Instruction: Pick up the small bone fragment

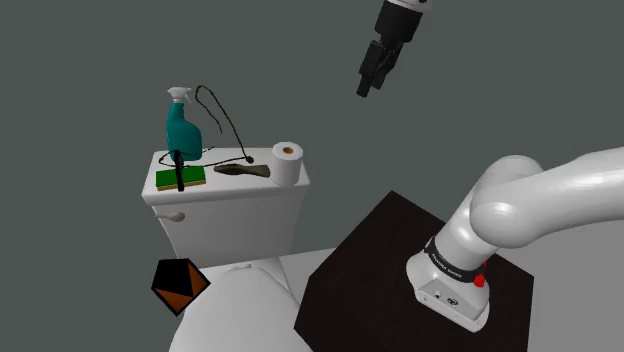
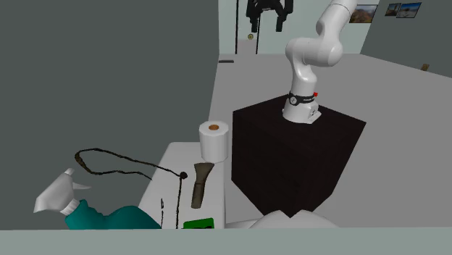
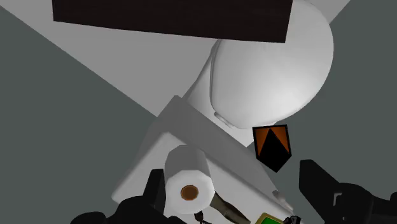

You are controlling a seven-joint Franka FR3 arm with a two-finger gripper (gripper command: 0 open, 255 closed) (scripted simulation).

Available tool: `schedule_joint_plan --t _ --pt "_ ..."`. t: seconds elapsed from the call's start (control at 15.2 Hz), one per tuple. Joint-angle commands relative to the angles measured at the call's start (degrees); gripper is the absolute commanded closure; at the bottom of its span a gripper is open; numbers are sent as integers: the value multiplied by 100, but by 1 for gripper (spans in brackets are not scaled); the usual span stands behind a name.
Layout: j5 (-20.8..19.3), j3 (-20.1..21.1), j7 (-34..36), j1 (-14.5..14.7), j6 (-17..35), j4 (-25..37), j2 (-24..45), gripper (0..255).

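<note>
Black fingers of the gripper sit closest to the wrist camera. They are spread wide, with nothing between them and nothing touching them. The second exterior view shows the same state: the gripper hangs with both fingers apart and pointing downward.

The white arm rises from its base on the dark stand, bends at the elbow and carries the hand high. In the shoulder view the gripper tilts down and toward that view's left, well above the toilet tank lid and well apart from everything on it.

The small bone fragment lies flat on the lid, between a green block and a toilet paper roll, just beside the roll. It is an elongated, grey-brown piece with one end broader than the other; in the second exterior view the broader end of the fragment points toward the roll. One end of a black cable rests near it. A teal spray bottle stands behind the green block.
</note>
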Motion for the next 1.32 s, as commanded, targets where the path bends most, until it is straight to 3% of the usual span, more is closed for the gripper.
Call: schedule_joint_plan --t 0.0,0.59,1.25 --pt "0 0 0 0 0 0 0 0" --pt "-199 -35 -984 228 1429 154 1747 0" --pt "-458 58 -1868 426 2580 1013 3911 0"
